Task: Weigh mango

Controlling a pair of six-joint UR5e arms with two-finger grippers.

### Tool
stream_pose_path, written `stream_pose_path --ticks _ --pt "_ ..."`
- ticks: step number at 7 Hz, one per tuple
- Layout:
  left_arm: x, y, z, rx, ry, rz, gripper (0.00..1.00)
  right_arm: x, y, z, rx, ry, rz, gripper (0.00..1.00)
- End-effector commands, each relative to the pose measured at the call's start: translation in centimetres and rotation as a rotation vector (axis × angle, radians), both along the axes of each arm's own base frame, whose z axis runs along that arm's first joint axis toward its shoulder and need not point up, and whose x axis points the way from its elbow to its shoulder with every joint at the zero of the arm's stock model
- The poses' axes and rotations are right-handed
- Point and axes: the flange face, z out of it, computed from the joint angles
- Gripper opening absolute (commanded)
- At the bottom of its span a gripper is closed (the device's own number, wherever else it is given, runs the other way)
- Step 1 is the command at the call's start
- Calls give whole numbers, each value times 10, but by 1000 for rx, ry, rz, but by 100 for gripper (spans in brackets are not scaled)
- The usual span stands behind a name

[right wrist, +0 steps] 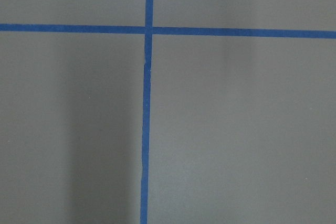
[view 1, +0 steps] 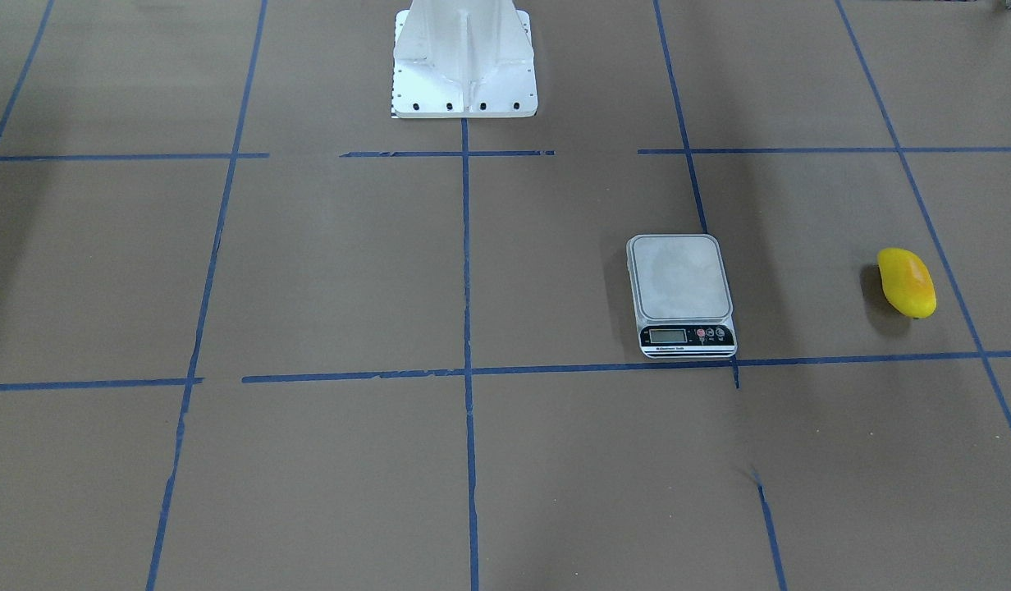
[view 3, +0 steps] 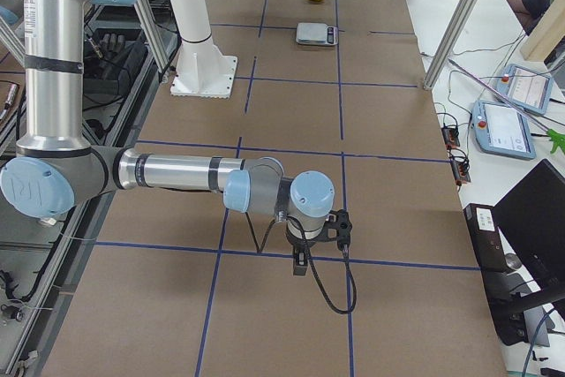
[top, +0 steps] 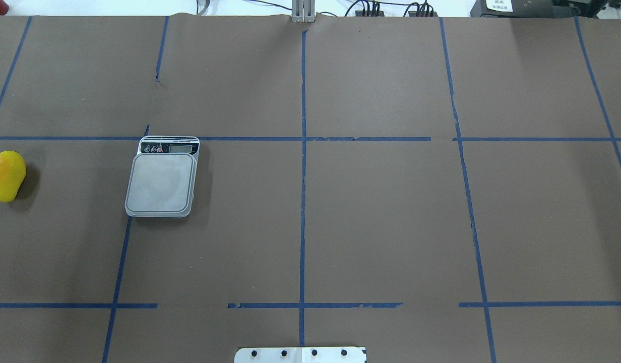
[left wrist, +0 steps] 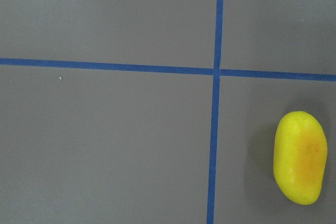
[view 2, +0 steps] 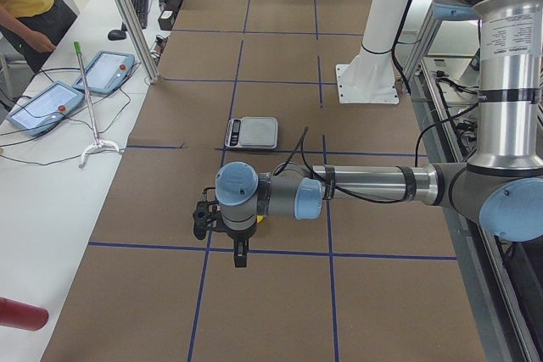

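The yellow mango (view 1: 907,282) with an orange blush lies on the brown table, apart from the scale. In the overhead view the mango (top: 6,176) is at the far left edge. It also shows at the lower right of the left wrist view (left wrist: 300,157). The white scale (view 1: 679,277) has a bare platform; in the overhead view it (top: 162,182) sits to the mango's right. My left gripper (view 2: 240,253) hangs above the table by the mango, and I cannot tell if it is open. My right gripper (view 3: 300,264) is far from both, and I cannot tell its state.
The robot's white base (view 1: 464,66) stands at the table's robot side. Blue tape lines grid the brown table (top: 381,217). A side bench with tablets (view 2: 51,99) and a frame post (view 2: 127,14) runs along the operators' side. A red object (view 2: 21,314) lies there.
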Motion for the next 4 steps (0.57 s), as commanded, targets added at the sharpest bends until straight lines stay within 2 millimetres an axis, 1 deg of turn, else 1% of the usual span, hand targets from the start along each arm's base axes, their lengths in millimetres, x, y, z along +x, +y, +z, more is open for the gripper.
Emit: stream_pose_path --ticks 1,2,3,4 --pt "1 7 7 -15 -1 2 100 0 0 0 0 0 0 100" --pt "-1 1 9 -12 -56 3 100 0 -1 -1 1 0 0 100" --pt "-4 -2 1 7 -90 -1 100 0 0 0 0 0 0 100" --pt "-4 2 6 6 -89 0 100 0 0 0 0 0 0 100"
